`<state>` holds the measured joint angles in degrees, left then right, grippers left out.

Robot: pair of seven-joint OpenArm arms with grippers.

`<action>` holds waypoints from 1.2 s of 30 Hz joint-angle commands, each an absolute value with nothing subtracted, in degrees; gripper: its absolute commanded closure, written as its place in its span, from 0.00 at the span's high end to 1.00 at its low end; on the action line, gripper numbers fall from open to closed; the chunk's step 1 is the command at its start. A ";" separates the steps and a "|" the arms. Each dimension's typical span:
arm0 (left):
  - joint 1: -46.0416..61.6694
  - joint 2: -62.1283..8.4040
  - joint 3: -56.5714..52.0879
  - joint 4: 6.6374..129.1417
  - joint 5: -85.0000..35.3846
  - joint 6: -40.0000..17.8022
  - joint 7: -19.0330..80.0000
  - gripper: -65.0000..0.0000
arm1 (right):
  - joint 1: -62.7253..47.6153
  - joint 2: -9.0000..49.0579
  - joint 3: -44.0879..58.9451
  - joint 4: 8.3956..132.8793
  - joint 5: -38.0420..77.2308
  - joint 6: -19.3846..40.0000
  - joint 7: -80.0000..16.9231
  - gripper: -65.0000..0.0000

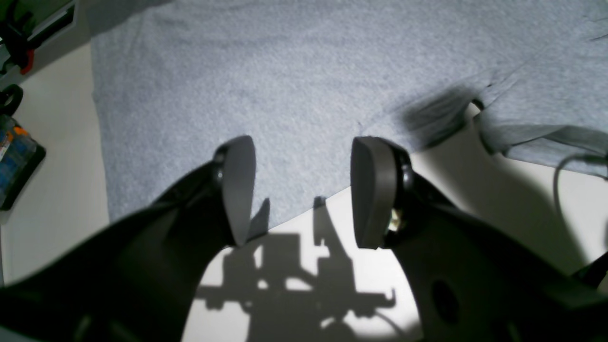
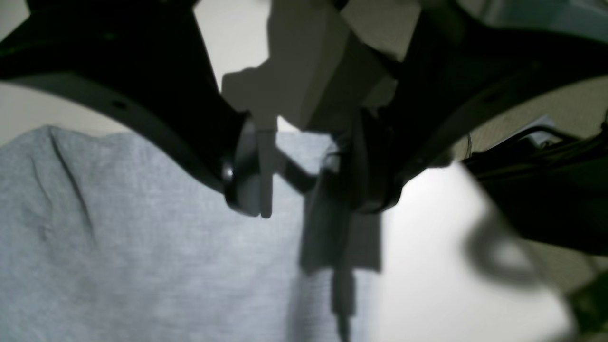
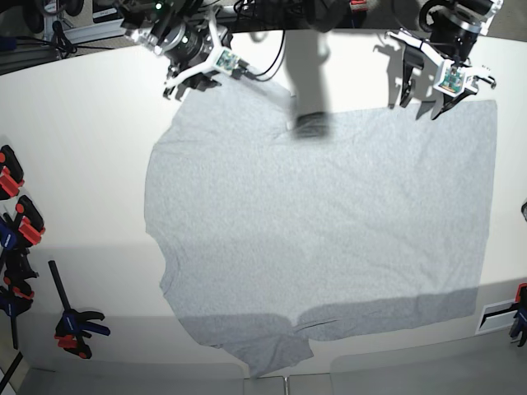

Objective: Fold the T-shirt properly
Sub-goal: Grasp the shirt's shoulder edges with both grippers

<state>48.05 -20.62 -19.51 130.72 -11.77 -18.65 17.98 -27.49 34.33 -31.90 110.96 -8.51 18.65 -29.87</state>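
**Shirt flat on table, both grippers empty at its far edge**

- T-shirt: light grey, spread flat on the white table, plain side up, covering most of the middle. Collar and sleeves lie toward the left side of the base view, the hem toward the right. A few shallow creases near the far edge.
- Left gripper: jaws wide apart, nothing between them. It hangs over the shirt's edge, where grey cloth meets bare table; contact with the cloth cannot be told. Its shadow falls on the table beneath.
- Right gripper: jaws parted, nothing gripped. It sits above the shirt's edge near the far left corner in the base view; the wrist picture is blurred.
- Clamps: black with orange grips, along the table's left edge, well apart from the shirt.
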 commanded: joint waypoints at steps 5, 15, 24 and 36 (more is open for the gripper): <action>48.36 -20.95 -19.79 131.72 -12.05 -18.46 16.45 0.46 | -27.64 34.89 -31.90 114.76 -4.25 18.87 -29.82 0.45; 48.36 -20.95 -19.79 131.72 -12.05 -18.46 17.10 0.46 | -27.62 34.89 -31.90 110.19 -4.27 18.85 -30.85 0.45; 48.38 -20.97 -19.79 131.72 -12.05 -18.46 17.08 0.46 | -27.62 33.93 -31.90 105.67 -4.62 18.83 -31.40 0.32; 48.16 -20.99 -19.79 131.72 -11.75 -18.46 17.06 0.46 | -27.64 33.95 -31.90 105.67 -16.25 12.32 -31.31 0.00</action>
